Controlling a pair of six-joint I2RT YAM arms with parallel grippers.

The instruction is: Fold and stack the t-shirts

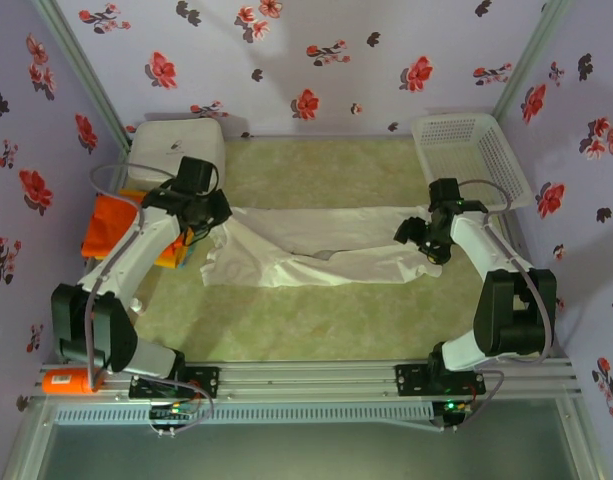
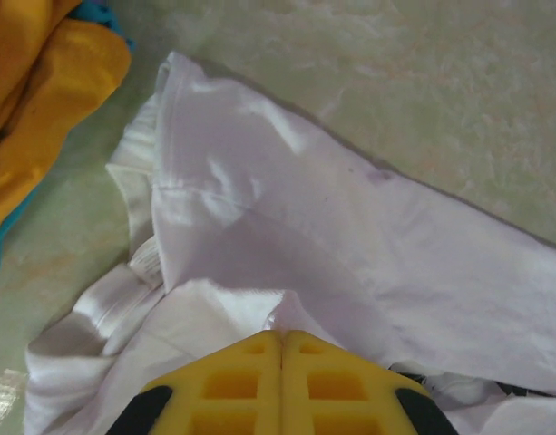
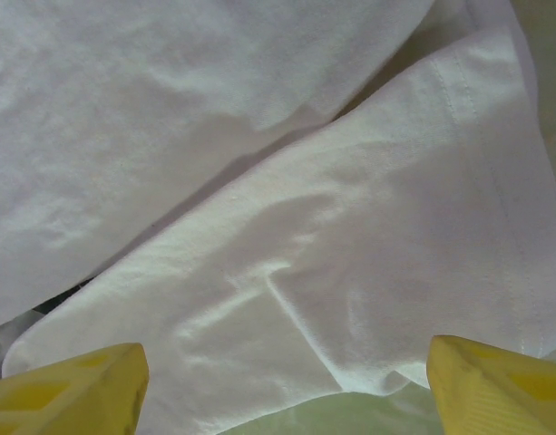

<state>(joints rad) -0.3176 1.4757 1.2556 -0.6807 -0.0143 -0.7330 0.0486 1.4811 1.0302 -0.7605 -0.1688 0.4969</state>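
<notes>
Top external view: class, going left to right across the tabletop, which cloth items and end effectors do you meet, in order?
orange t-shirt → left end effector → off-white t-shirt → right end effector

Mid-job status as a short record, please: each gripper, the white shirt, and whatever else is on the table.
left gripper: shut, pinching a fold of the off-white t-shirt
right gripper: open, fingers wide apart over the shirt's right end, gripping nothing
off-white t-shirt: stretched across mid-table, rumpled, partly folded
orange t-shirt: at the table's left edge, beside the left arm
white box: far left corner
mesh basket: far right corner
</notes>
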